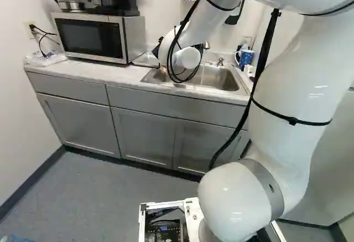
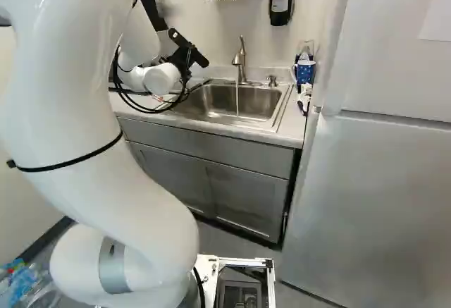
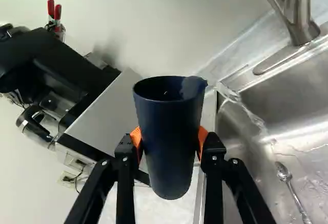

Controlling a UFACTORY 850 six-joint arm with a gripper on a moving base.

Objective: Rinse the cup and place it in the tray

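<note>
Rinsing seems the step now: the gripper (image 3: pixel 169 138) is part open, holding the dark blue cup (image 3: pixel 170 165) by 2 sides, near the sink (image 3: pixel 279 93). Next, empty it there.

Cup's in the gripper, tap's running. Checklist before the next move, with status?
1. Cup held from both sides by the gripper: ok.
2. Faucet running into the sink for rinsing: ok; it would be not ok for leaving.
3. Cup fully rinsed: cannot tell; its inside is mostly hidden.
4. Sink free of loose items: not ok, a spoon lies in it.
5. Tray identified as a drop spot: cannot tell.
</note>
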